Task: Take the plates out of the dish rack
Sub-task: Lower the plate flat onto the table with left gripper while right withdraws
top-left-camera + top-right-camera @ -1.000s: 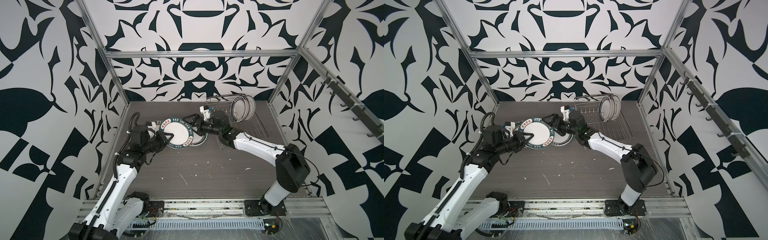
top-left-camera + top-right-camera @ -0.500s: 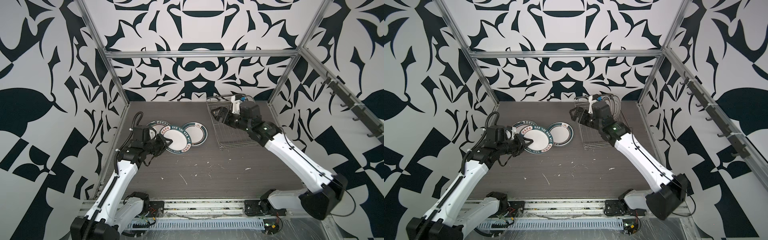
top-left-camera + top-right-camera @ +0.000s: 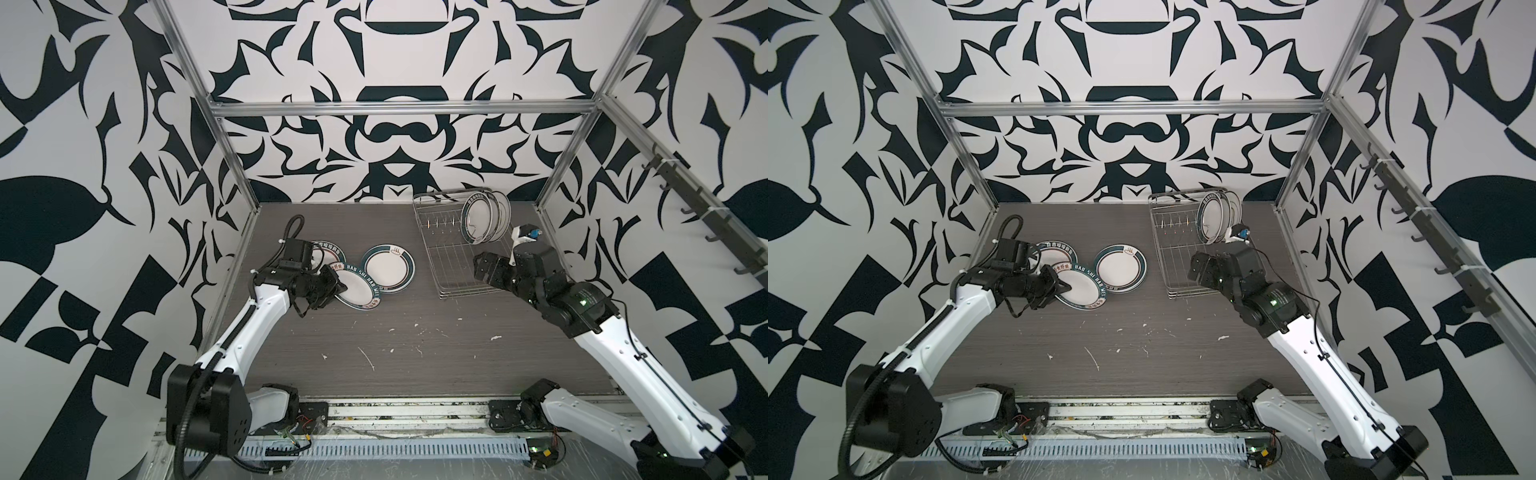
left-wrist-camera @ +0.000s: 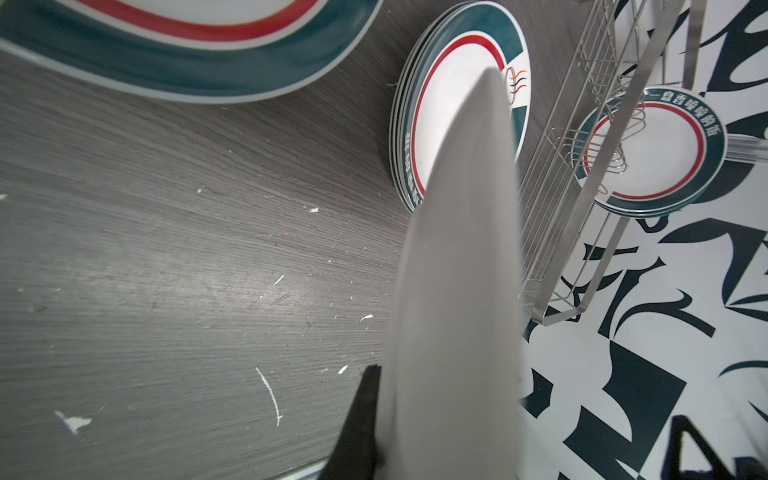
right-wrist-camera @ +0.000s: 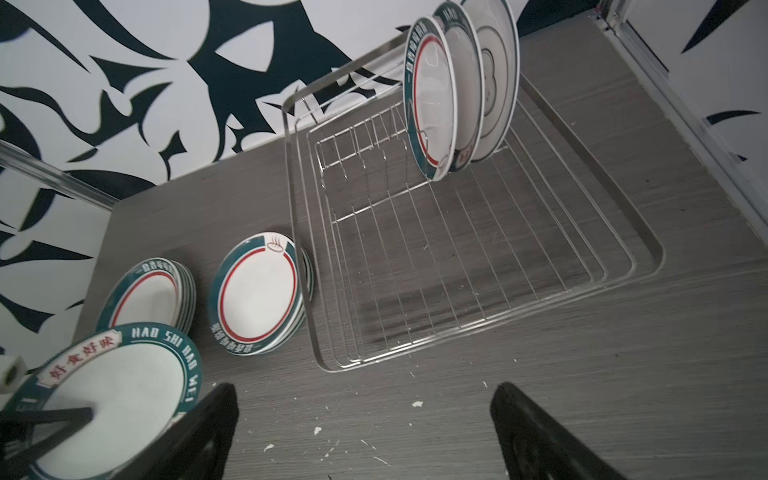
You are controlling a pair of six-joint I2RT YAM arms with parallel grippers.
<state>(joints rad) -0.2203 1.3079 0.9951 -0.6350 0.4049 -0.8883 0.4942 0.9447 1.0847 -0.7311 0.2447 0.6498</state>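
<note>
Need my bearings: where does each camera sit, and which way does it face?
Top views: high in front, angled down toward the back wall; left arm, right arm, dish rack.
Left wrist: on its arm, sighting along the held plate toward the rack; left fingers clamp it.
Right wrist: on its arm, facing three standing plates in the rack; open right fingers show.
Shared: both wrist views show the steam-emblem stack.

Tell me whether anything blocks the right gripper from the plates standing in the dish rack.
Nothing visible does. The right gripper, open, hovers by the dish rack's near end. The wire floor between it and the three upright plates at the far end is bare. Only empty prongs stand beside them.
</note>
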